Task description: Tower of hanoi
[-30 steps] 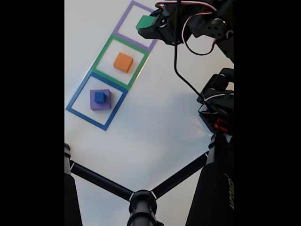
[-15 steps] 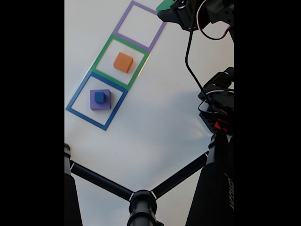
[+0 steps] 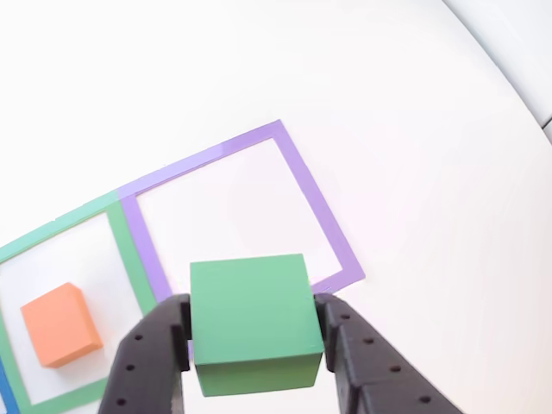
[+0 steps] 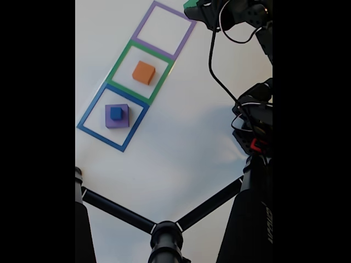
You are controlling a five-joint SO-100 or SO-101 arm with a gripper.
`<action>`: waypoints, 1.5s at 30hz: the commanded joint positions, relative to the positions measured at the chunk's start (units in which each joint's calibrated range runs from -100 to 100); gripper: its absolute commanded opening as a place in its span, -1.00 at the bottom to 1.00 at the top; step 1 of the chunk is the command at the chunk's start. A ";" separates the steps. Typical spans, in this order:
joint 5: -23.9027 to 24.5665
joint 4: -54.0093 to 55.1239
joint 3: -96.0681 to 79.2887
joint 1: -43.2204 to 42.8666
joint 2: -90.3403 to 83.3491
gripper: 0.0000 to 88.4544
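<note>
We see the black two-finger gripper [image 3: 252, 332] clamped on a green cube [image 3: 254, 321], one perforated black finger [image 3: 148, 362] pressed to each side of the block in the other view. The cube is lifted off the white table [image 3: 259, 69] and, in that view, it overlaps the near edge of the purple-outlined square [image 3: 319, 207] marked on the table. In the fixed view the gripper [image 4: 193, 7] sits at the top edge of the picture, just past the right corner of the purple-outlined square [image 4: 164, 28], with only a sliver of the green cube [image 4: 191, 3] showing there.

Taking the purple-outlined square as our landmark, we find its inside bare in both views. The green-outlined square [image 4: 117, 64] shares one side with it, and a small orange cube [image 4: 143, 72] rests flat on the table inside that green frame; in the other view the orange cube [image 3: 60, 325] lies to the left of the gripper. One square further from the purple one in the fixed view comes the blue-outlined square [image 4: 93, 109], touching the green frame. Inside it sits a flat purple block [image 4: 122, 119] with a smaller blue cube [image 4: 115, 113] stacked on top.

To the right of the row of squares, the robot's black arm [image 4: 255, 126] stands with its cables [image 4: 216, 71] looping down from the gripper. Well below the squares, black tripod legs [image 4: 118, 211] cross the foreground.
</note>
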State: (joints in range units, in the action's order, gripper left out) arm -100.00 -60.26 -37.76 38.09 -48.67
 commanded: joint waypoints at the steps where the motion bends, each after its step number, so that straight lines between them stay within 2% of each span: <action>1: 0.00 27.30 -18.42 2.37 -0.06 -0.92; 6: 0.00 52.24 -33.60 3.61 7.61 -0.93; 11: 0.00 69.41 -39.15 2.75 17.38 -0.93; 19: 0.00 91.59 -37.69 0.26 37.73 -0.93; 30: 0.00 110.38 -34.24 -2.14 57.59 -0.93; 41: 0.00 115.32 -28.97 -2.71 67.28 -0.92; 43: 0.00 115.32 -28.97 -2.62 67.69 -0.86; 45: 0.00 115.32 -29.42 -2.43 68.17 -0.69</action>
State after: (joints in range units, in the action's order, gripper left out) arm -99.46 53.73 -68.04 36.10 19.38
